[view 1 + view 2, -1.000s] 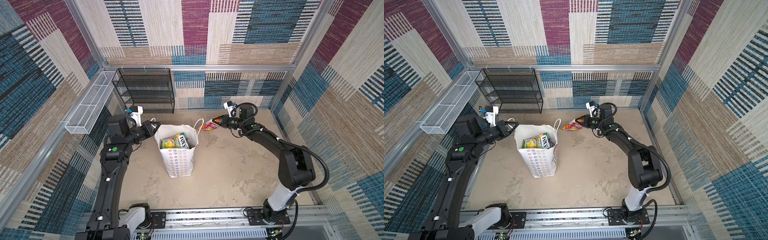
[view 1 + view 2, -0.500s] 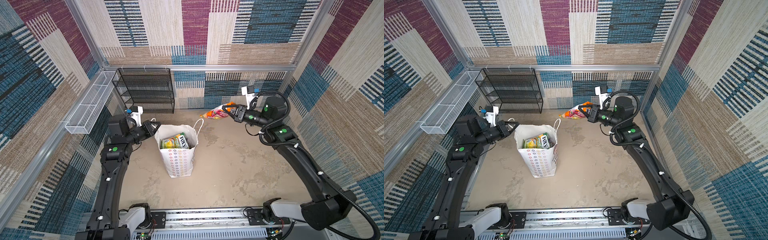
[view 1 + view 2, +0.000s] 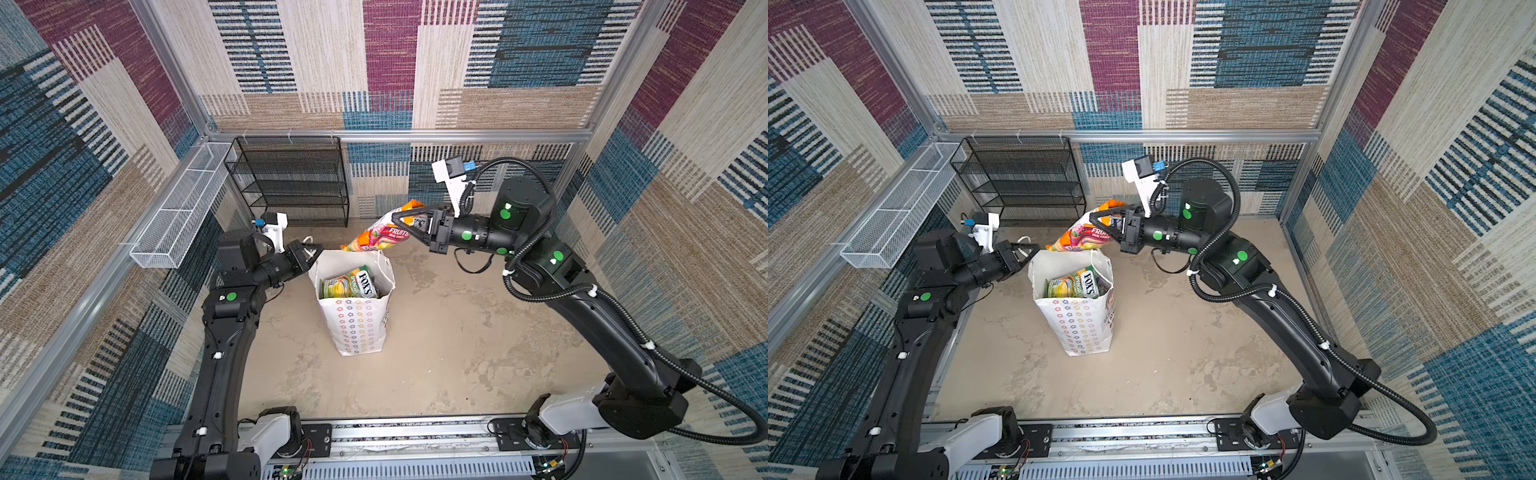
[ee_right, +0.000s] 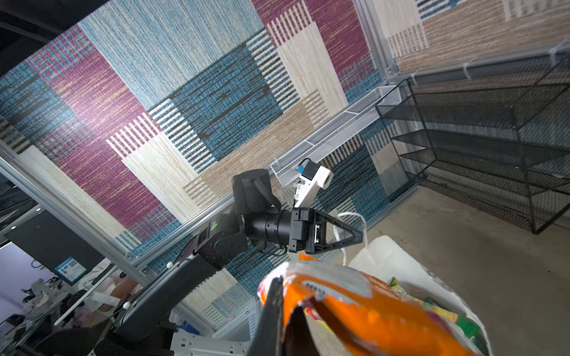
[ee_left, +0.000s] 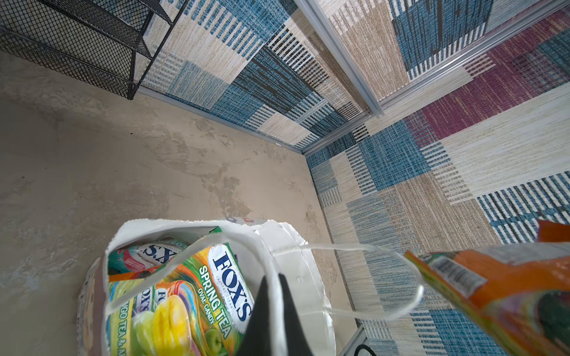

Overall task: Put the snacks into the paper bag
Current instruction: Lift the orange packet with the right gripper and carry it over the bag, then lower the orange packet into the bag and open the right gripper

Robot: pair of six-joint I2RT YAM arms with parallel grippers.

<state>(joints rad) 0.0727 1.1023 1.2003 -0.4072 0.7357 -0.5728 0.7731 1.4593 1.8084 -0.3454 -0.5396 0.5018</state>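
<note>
Gripping an orange FOX'S fruit packet (image 3: pixel 376 239), the right fingers (image 3: pixel 399 215) are clamped shut, holding it tilted above the paper bag's (image 3: pixel 353 328) far rim. The left fingers (image 4: pixel 354 236) pinch the bag's cord handle. Other packets (image 3: pixel 351 284) lie inside.

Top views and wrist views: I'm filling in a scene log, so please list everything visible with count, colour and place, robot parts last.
paper bag: one, white with coloured star outlines, upright mid-table, mouth open.
snacks in the bag: several, exact count hidden; green-yellow on top, teal and orange beneath.
held snack: one, orange multicolour fruit print, in the air over the bag's far rim.
mesh rack: one, black, against the back wall.
wire basket: one, white, long, on the left wall rail.
tabletop: one, mottled beige.
left gripper: one, black, shut on the bag's cord handle by its rim.
right gripper: one, black, shut on the held snack.
</note>
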